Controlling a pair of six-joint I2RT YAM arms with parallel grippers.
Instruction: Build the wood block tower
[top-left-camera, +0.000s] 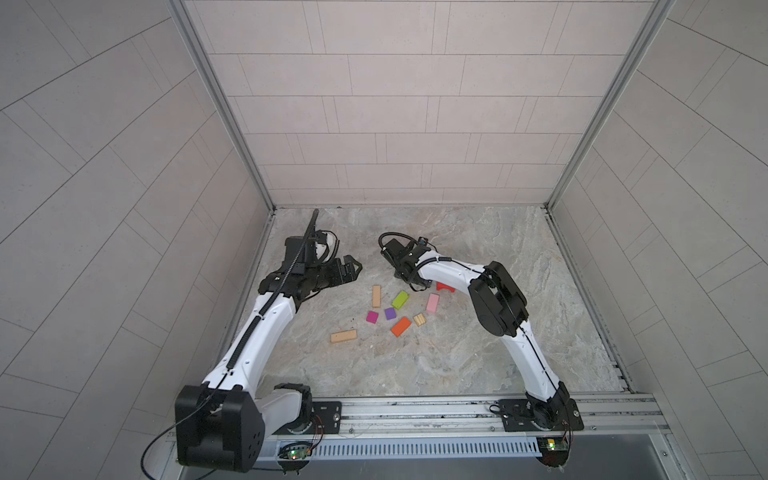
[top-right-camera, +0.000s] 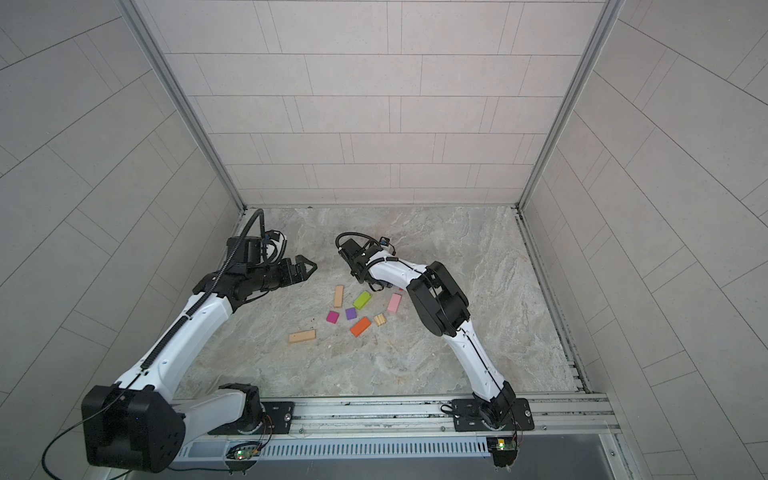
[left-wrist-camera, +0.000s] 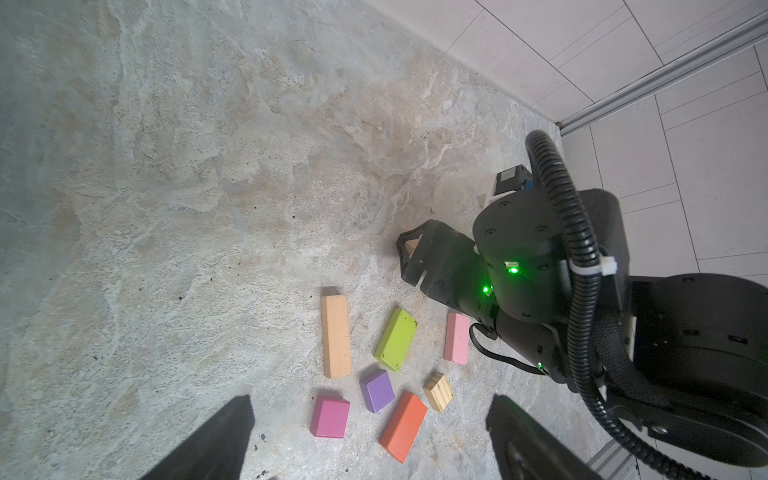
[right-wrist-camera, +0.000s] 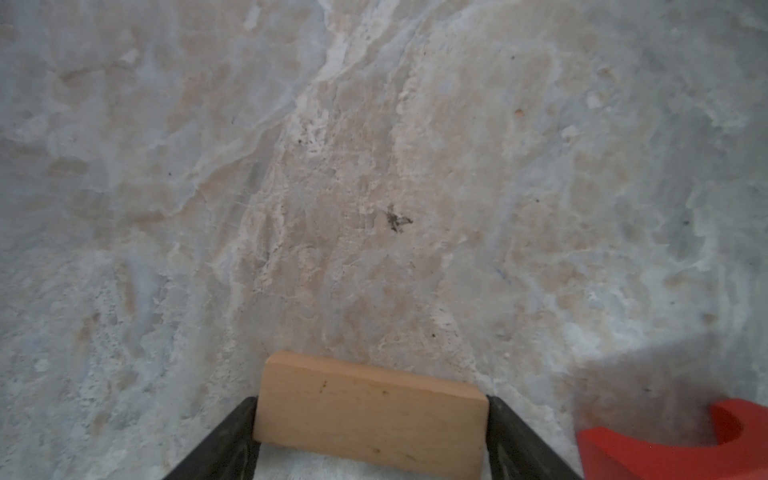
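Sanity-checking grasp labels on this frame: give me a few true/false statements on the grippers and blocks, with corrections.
1. The left gripper is open and empty. True.
2. The right gripper is empty. False: a tan bar sits between its fingers, which press against the bar's two ends.
3. The red arch lies close beside the right gripper. True.
4. The orange block rests on top of the purple cube. False: the orange block and the purple cube lie side by side on the tabletop.
5. A tower is already standing. False: no visible block rests on another.
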